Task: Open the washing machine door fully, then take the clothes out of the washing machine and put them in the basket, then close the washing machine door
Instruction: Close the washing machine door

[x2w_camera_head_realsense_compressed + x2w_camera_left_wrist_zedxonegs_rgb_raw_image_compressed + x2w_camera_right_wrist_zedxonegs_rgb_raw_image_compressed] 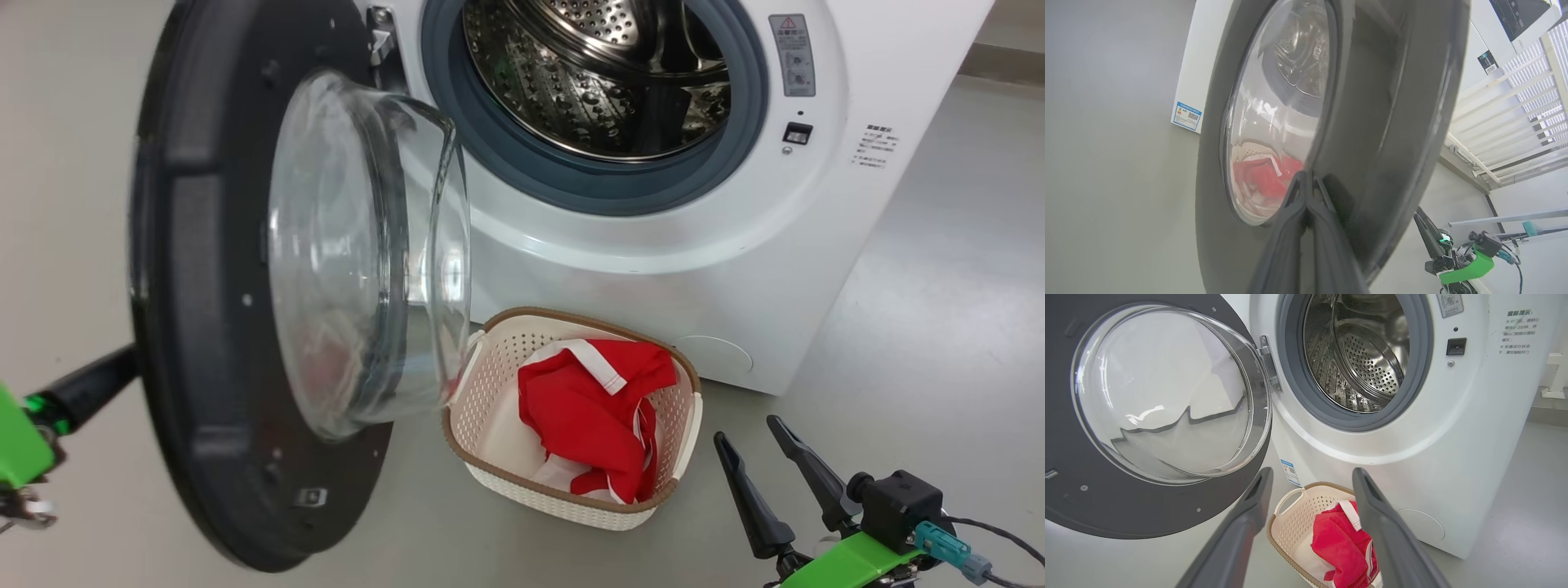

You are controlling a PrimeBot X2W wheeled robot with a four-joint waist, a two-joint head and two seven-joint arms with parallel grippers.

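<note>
Left claw closed, tips at glossy black round door's outer face. Right claw open, empty; cream perforated basket of red garments just ahead.

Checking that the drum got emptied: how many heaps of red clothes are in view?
1: a red heap in the basket by the washer; it may hold several garments. The drum's visible part holds none.

Bare, lab-like laundry room: big white front-loading washing machine straight ahead of the right gripper, plain smooth grey floor, white slatted panel in the background.
</note>
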